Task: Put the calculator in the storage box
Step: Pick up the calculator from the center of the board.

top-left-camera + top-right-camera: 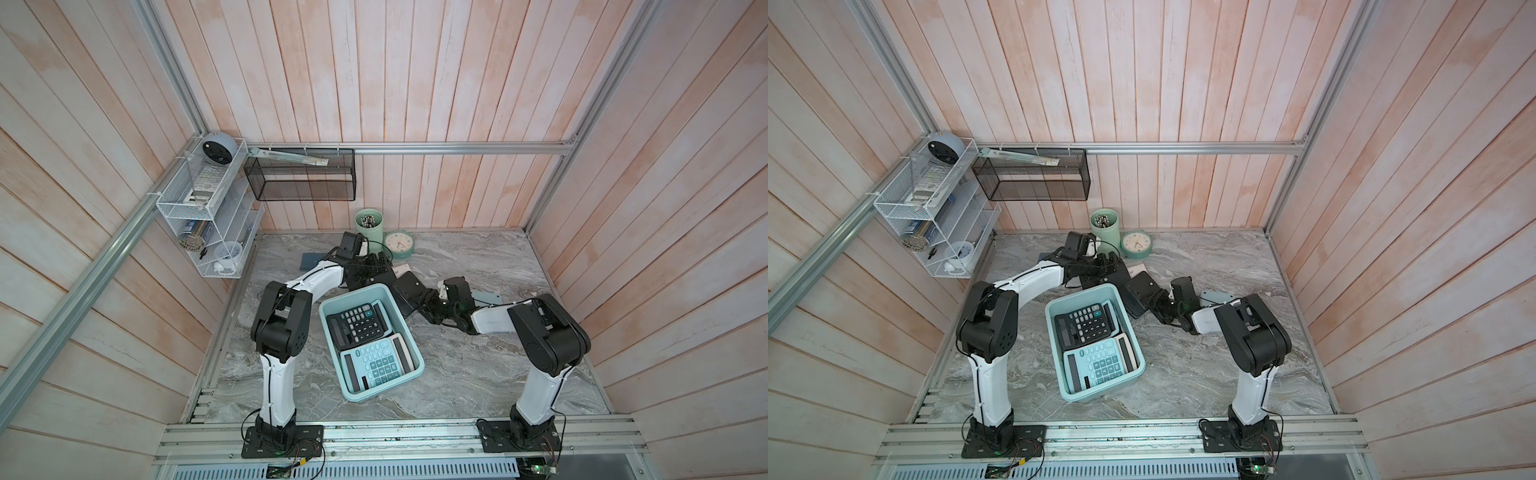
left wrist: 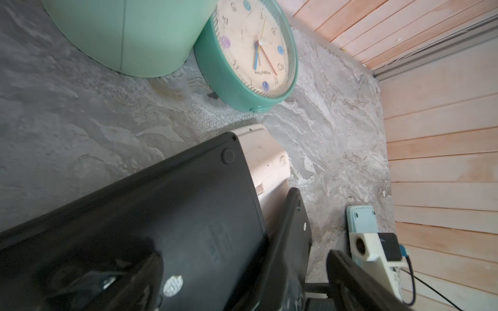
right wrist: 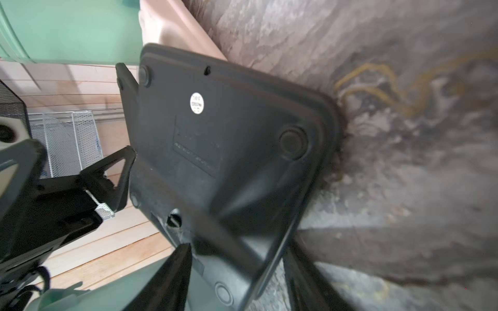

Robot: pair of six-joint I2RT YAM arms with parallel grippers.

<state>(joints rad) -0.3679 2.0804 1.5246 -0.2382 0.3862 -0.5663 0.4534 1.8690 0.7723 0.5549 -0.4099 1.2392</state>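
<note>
The aqua storage box [image 1: 382, 388] [image 1: 1104, 390] sits mid-table with a black calculator [image 1: 359, 326] and a pale blue one [image 1: 376, 365] lying in it. My right gripper [image 1: 424, 303] [image 3: 239, 250] is part open around another black calculator [image 1: 405, 295] [image 1: 1136, 293] [image 3: 229, 134], tilted on edge by the box's far right corner, underside to the camera. My left gripper [image 1: 376, 264] [image 2: 242, 255] stands open behind the box. Between its fingers are that calculator's far edge [image 2: 293, 223] and a further black calculator [image 2: 175, 215], with a gap of table beside one finger.
A green pen cup [image 1: 369, 224] and a green clock [image 1: 398, 245] [image 2: 256, 48] stand at the back wall. A pinkish calculator [image 1: 401, 269] [image 2: 266, 156] and a pale blue one [image 1: 488, 297] lie behind the arms. A black mesh basket [image 1: 301, 176] and a white wire rack [image 1: 199, 208] hang on the walls.
</note>
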